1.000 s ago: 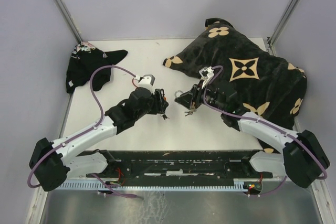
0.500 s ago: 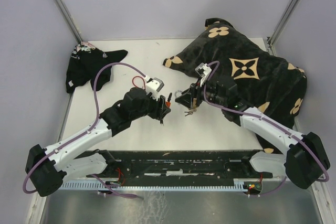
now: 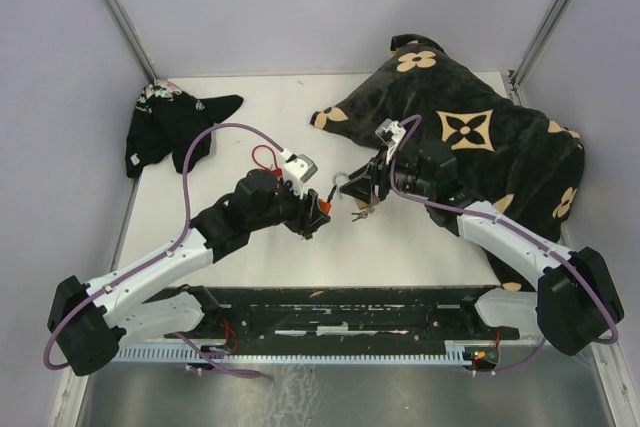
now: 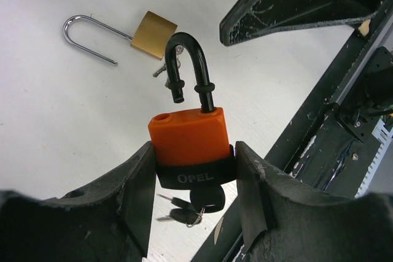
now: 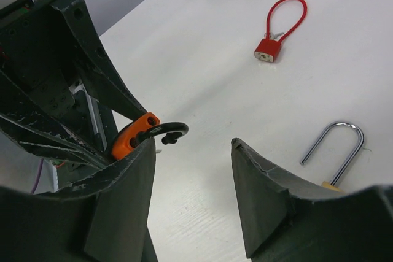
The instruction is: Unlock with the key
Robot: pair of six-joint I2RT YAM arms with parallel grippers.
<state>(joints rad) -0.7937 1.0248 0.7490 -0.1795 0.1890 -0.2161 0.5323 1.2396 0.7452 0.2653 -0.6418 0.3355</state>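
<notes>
Near the middle of the table (image 3: 400, 247), my left gripper (image 4: 193, 149) clamps the orange padlock (image 4: 184, 134); its shackle (image 4: 187, 59) stands free, key (image 4: 206, 199) in its base; my right gripper (image 5: 191, 151) gapes empty just right; unlocking looks done; next, a gentle set-down.

A robotics lab test cell: a white desk (image 3: 280, 107) boxed in by plain pale walls (image 3: 320, 7), metal frame posts (image 3: 115, 12) at 11 and 1 o'clock, and a left arm (image 3: 160, 262) and right arm (image 3: 510, 242) bolted to a black rail (image 3: 330, 317) at 6 o'clock.
</notes>
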